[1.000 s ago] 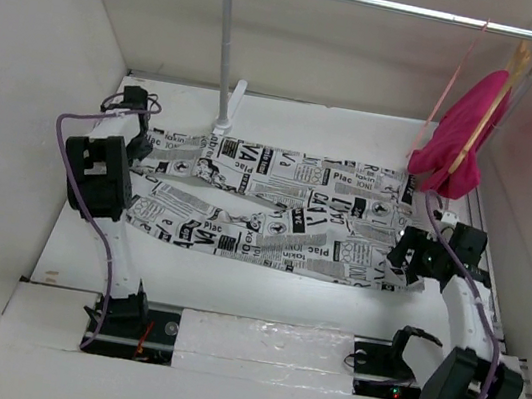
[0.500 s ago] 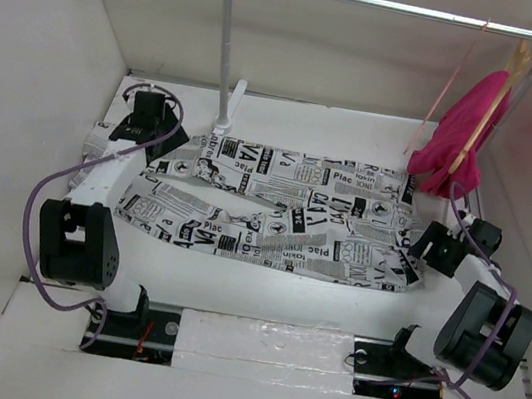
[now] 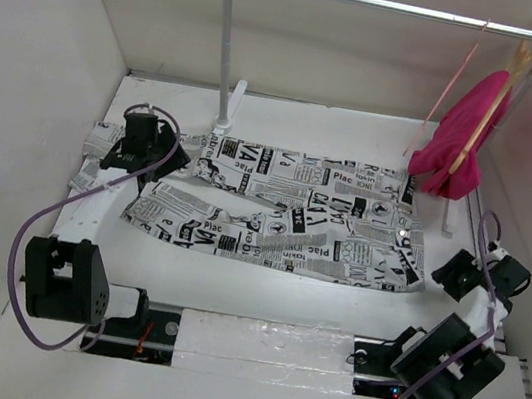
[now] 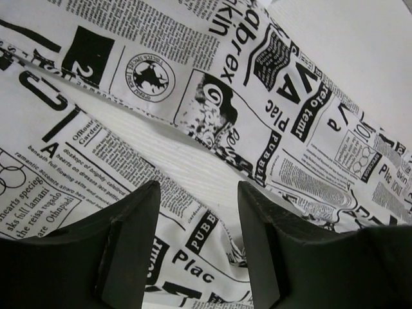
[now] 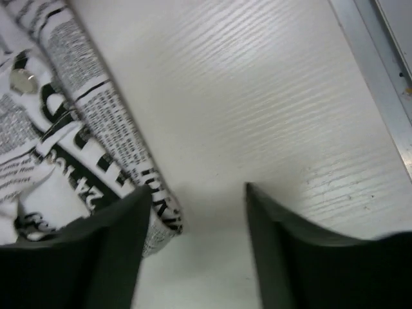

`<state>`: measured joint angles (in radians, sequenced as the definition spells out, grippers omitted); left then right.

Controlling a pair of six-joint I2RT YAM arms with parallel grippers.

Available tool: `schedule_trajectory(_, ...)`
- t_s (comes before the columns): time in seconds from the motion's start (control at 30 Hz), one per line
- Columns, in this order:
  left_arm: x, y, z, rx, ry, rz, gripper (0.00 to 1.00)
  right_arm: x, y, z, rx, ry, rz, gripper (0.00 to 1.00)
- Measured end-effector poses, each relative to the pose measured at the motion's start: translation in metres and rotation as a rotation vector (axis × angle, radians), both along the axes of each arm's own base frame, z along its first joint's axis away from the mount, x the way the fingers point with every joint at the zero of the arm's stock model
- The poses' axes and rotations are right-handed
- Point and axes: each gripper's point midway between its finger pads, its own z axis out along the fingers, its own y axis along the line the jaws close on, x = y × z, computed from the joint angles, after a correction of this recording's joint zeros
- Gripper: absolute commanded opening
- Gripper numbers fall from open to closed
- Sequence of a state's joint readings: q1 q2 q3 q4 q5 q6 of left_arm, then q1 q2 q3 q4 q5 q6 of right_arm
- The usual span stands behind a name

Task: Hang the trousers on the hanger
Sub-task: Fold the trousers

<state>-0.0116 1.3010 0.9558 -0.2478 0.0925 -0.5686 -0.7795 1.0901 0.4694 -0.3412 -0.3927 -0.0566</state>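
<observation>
The trousers [image 3: 284, 213], white with black newsprint, lie spread flat across the table, leg ends at the left and waistband at the right. My left gripper [image 3: 174, 157] hovers high over the leg ends; in the left wrist view it [image 4: 196, 193] is open, with printed cloth [image 4: 193, 109] lying loose under the gap. My right gripper [image 3: 453, 273] sits just right of the waistband; in the right wrist view it [image 5: 196, 193] is open over bare table, the waistband edge [image 5: 109, 129] beside its left finger. The hanger [image 3: 447, 86], thin salmon-pink wire, hangs on the rail at the far right.
A metal rail [image 3: 378, 3] spans the back on a white post [image 3: 229, 52]. A magenta garment [image 3: 464, 130] hangs on a wooden hanger next to the wire one. Cardboard walls [image 3: 15, 119] close in both sides. A metal strip [image 5: 380, 77] runs along the table's right edge.
My right gripper slid right, off the waistband onto bare table, its jaws narrowing. My left gripper shifted right along the leg ends and stands open; the cloth's left end now lies uncovered.
</observation>
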Motion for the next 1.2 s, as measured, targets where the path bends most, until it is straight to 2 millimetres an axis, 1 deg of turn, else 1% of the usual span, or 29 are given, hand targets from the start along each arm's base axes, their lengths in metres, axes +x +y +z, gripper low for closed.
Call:
schedule_trajectory(0.03,-0.002,-0.002,0.000,-0.003,-0.004,-0.007,0.47,0.000,0.003,0.005,-0.019,-0.023,0.009,0.79)
schedule_trajectory(0.07,-0.005,-0.004,0.000,-0.005,-0.006,-0.015,0.47,0.001,0.007,0.009,-0.031,-0.038,0.027,0.84)
schedule_trajectory(0.13,-0.007,-0.011,-0.002,-0.012,-0.003,-0.039,0.47,0.005,0.017,0.011,-0.032,-0.049,0.081,0.86)
schedule_trajectory(0.17,-0.009,-0.015,-0.004,-0.018,0.002,-0.053,0.47,0.007,0.022,0.008,-0.019,-0.040,0.112,0.85)
schedule_trajectory(0.23,-0.012,-0.025,-0.006,-0.027,0.009,-0.083,0.46,0.007,0.034,-0.007,0.034,0.000,0.177,0.84)
schedule_trajectory(0.27,-0.014,-0.029,-0.006,-0.032,0.008,-0.097,0.44,0.015,0.031,-0.004,0.042,-0.022,0.188,0.81)
schedule_trajectory(0.3,-0.016,-0.033,-0.005,-0.040,0.005,-0.113,0.42,0.019,0.032,-0.007,0.049,-0.033,0.206,0.78)
schedule_trajectory(0.37,-0.019,-0.042,0.001,-0.056,-0.011,-0.145,0.39,0.029,0.033,-0.003,0.059,-0.085,0.240,0.59)
schedule_trajectory(0.43,-0.024,-0.048,0.009,-0.071,-0.036,-0.173,0.38,0.029,0.039,-0.011,0.097,-0.081,0.254,0.38)
schedule_trajectory(0.47,-0.026,-0.049,0.012,-0.074,-0.049,-0.180,0.37,0.028,0.043,-0.014,0.119,-0.082,0.267,0.19)
schedule_trajectory(0.5,-0.027,-0.050,0.016,-0.074,-0.061,-0.186,0.37,0.026,0.046,-0.016,0.138,-0.078,0.268,0.09)
schedule_trajectory(0.53,-0.028,-0.050,0.020,-0.075,-0.075,-0.191,0.37,0.021,0.050,-0.018,0.158,-0.071,0.263,0.02)
schedule_trajectory(0.6,-0.032,-0.051,0.024,-0.076,-0.091,-0.203,0.36,0.010,0.054,-0.018,0.179,-0.048,0.234,0.00)
schedule_trajectory(0.67,-0.036,-0.052,0.021,-0.078,-0.094,-0.212,0.36,-0.003,0.052,-0.013,0.167,-0.021,0.187,0.00)
schedule_trajectory(0.73,-0.041,-0.053,0.015,-0.080,-0.080,-0.222,0.36,-0.013,0.047,-0.003,0.125,-0.009,0.139,0.00)
schedule_trajectory(0.77,-0.044,-0.054,0.010,-0.083,-0.068,-0.228,0.36,-0.016,0.044,0.003,0.105,-0.007,0.119,0.06)
schedule_trajectory(0.8,-0.046,-0.054,0.006,-0.086,-0.058,-0.233,0.36,-0.019,0.042,0.008,0.087,0.000,0.101,0.24)
schedule_trajectory(0.83,-0.049,-0.055,0.002,-0.087,-0.048,-0.237,0.37,-0.020,0.039,0.015,0.076,0.006,0.087,0.62)
schedule_trajectory(0.87,-0.051,-0.055,-0.002,-0.086,-0.040,-0.240,0.37,-0.020,0.035,0.020,0.067,0.014,0.071,0.73)
schedule_trajectory(0.93,-0.056,-0.055,-0.009,-0.088,-0.022,-0.242,0.37,-0.017,0.027,0.030,0.040,0.019,0.063,0.84)
schedule_trajectory(1.0,-0.060,-0.055,-0.013,-0.092,-0.013,-0.244,0.37,-0.018,0.022,0.036,0.026,0.037,0.059,0.86)
schedule_trajectory(1.07,-0.063,-0.055,-0.012,-0.095,-0.016,-0.248,0.36,-0.022,0.023,0.035,0.034,0.063,0.055,0.83)
schedule_trajectory(1.17,-0.064,-0.055,-0.005,-0.095,-0.041,-0.249,0.34,-0.037,0.031,0.022,0.091,0.154,0.044,0.78)
schedule_trajectory(1.2,-0.064,-0.055,-0.002,-0.095,-0.050,-0.249,0.33,-0.042,0.034,0.016,0.111,0.194,0.038,0.72)
